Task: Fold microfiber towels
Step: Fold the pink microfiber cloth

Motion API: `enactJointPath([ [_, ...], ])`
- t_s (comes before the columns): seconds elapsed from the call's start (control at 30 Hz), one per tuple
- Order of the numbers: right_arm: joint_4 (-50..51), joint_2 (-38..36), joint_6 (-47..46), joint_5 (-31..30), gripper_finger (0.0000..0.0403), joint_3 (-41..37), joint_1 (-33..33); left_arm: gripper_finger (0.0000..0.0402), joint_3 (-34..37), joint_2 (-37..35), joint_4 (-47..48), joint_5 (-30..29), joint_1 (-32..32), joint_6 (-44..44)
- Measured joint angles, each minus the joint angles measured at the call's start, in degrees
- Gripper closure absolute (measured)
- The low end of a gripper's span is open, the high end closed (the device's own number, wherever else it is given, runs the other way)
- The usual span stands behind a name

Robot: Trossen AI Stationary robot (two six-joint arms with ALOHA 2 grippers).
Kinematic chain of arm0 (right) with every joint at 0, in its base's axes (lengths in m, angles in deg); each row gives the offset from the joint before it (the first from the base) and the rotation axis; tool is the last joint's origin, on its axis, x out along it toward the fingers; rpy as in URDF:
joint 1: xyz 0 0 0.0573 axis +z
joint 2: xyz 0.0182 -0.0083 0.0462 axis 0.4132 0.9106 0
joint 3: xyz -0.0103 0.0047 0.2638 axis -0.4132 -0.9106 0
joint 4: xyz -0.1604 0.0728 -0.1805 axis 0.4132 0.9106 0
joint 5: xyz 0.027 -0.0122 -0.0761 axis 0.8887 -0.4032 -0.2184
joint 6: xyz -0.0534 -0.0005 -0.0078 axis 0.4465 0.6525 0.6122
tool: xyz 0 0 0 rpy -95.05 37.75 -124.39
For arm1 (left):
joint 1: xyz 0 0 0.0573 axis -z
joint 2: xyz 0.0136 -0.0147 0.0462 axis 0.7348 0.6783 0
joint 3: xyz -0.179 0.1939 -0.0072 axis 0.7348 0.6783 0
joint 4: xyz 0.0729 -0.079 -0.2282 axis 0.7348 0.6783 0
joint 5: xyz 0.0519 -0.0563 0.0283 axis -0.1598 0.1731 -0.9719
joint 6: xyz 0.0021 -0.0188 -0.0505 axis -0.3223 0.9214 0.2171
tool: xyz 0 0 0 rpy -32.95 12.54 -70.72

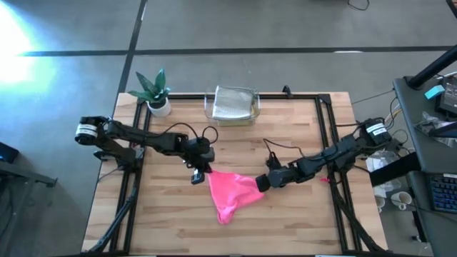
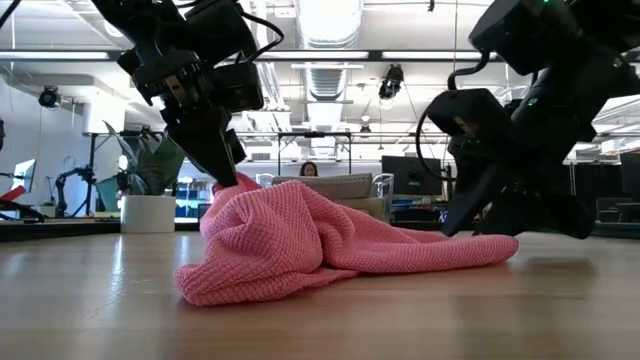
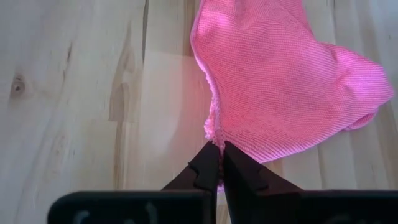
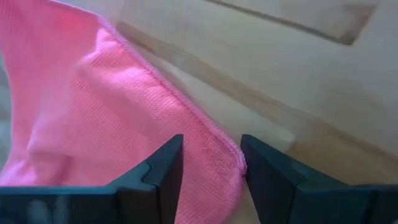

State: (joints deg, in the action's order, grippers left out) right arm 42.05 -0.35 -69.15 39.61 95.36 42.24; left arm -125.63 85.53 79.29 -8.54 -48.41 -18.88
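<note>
Pink microfiber towel [image 1: 234, 191] lies crumpled on the wooden bench [image 1: 178, 228], near the middle and a little toward the front edge, and we see it bunched into a rough wedge with one tail trailing toward the front. In the low view its left part is drawn up into a peak while the rest spreads flat to the right.

At that raised peak we find the left end effector [image 3: 214, 167], its two dark fingers pressed together on the towel's edge, pinching a corner of the cloth. The left arm reaches in from the bench's left side.

At the towel's opposite corner sits the right end effector [image 4: 211, 168]. Its fingers stand apart, one on each side of the hemmed corner, with the cloth lying between them; we cannot tell that they press on it. The right arm comes in low from the right side.

Farther out, at the back edge of the bench, we see a clear plastic tray [image 1: 232, 104] holding a pale folded cloth, and to its left a small potted plant [image 1: 155, 93] in a white pot.
</note>
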Motion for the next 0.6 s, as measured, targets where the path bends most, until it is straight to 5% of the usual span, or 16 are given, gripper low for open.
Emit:
enactJointPath([
  [0.6, 1.3, 0.9, 1.7, 7.4, 0.0384, 0.1, 0.0, 0.0402, 0.0, 0.0, 2.2, 0.0, 0.0, -0.6],
])
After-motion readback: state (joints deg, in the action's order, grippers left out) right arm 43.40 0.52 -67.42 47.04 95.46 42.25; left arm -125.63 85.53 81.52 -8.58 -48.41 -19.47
